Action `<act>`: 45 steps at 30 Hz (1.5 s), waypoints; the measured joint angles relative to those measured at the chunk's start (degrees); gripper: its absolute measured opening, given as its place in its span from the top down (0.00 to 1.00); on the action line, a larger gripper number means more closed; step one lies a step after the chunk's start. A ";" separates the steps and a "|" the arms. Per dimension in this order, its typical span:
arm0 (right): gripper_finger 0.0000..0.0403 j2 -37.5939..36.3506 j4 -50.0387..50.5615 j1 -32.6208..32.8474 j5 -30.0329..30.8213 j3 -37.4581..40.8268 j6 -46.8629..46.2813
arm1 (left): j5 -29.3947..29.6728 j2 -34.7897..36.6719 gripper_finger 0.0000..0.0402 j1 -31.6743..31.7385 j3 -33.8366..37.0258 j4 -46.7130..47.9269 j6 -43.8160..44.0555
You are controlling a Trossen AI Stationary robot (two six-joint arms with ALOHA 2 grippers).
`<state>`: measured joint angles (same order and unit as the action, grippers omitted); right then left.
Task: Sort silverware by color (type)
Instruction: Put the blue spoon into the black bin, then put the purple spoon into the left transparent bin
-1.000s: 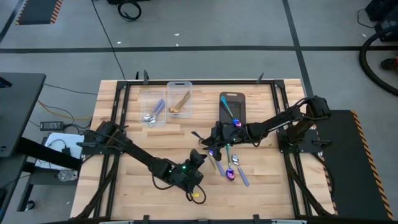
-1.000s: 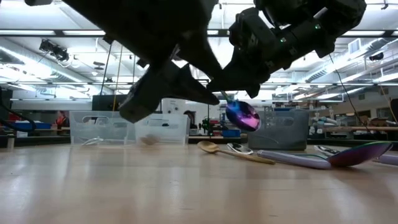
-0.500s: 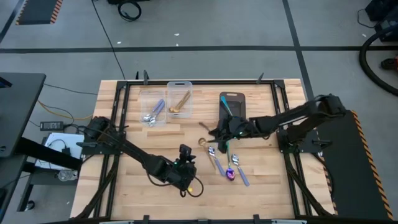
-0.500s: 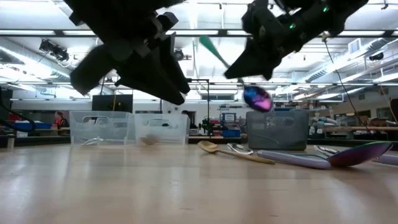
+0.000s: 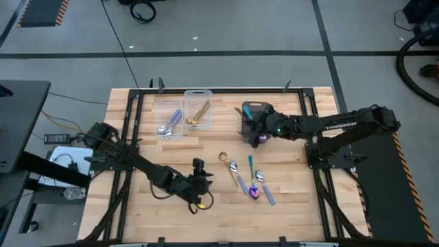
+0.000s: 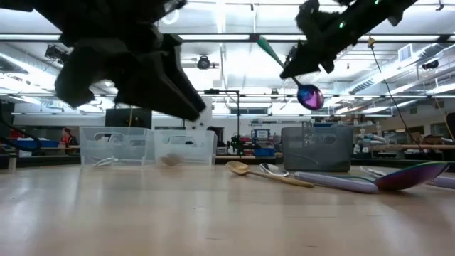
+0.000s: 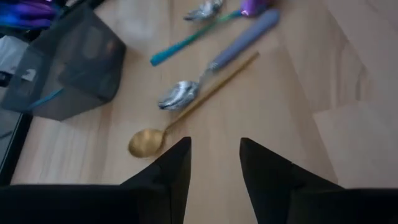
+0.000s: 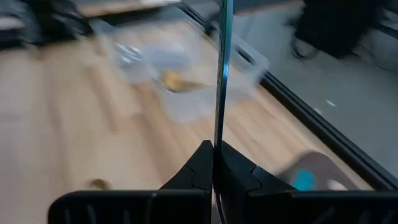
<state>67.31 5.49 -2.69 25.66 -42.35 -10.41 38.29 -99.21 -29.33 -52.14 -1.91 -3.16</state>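
Observation:
My right gripper (image 5: pixel 260 132) is over the dark grey bin (image 5: pixel 255 110), shut on an iridescent blue-purple spoon (image 6: pixel 309 96) with a teal handle. Another teal handle (image 7: pixel 43 99) shows inside that bin. My left gripper (image 5: pixel 199 171) hovers open over the table, near and left of the loose spoons. Lying flat there are a gold spoon (image 5: pixel 223 158), a silver spoon with a lavender handle (image 5: pixel 236 175), a teal-handled one (image 5: pixel 250 165) and one more (image 5: pixel 260 193). The clear bins (image 5: pixel 184 113) hold lavender-handled spoons and gold ones. My right gripper pinches the spoon's teal handle (image 8: pixel 219 134) between its two fingers, near the bowl, as the low view shows. The spoon is lifted clear and tilted, with the handle end (image 6: pixel 266 46) up and the purple bowl hanging lowest above the bin.
The dark bin stands at the far right of the table's middle, with the two clear bins (image 6: pixel 149 146) side by side to its left at the far edge. Bare wood lies along the near edge (image 5: pixel 137 219). Black frame rails run along the table's sides.
My right gripper has carried the blue-purple spoon up from among the loose spoons and toward the far edge, and it now hangs over the dark bin. My left gripper has drawn back toward the table's left, away from the spoons, still open.

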 joint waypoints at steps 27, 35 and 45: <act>0.95 15.24 6.11 -16.18 -5.70 0.02 -5.54 | -3.15 16.26 0.64 0.51 8.85 -8.63 13.27; 0.94 16.98 8.70 -18.14 -5.90 0.02 -9.38 | -3.15 16.21 0.64 0.64 8.85 -9.23 13.38; 0.73 13.92 11.59 -18.87 -9.40 0.00 -10.47 | -3.13 16.14 0.64 0.66 8.85 -8.99 12.36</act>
<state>81.23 17.08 -21.56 16.26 -42.35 -20.88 35.16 -83.07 -28.67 -43.29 -10.90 9.20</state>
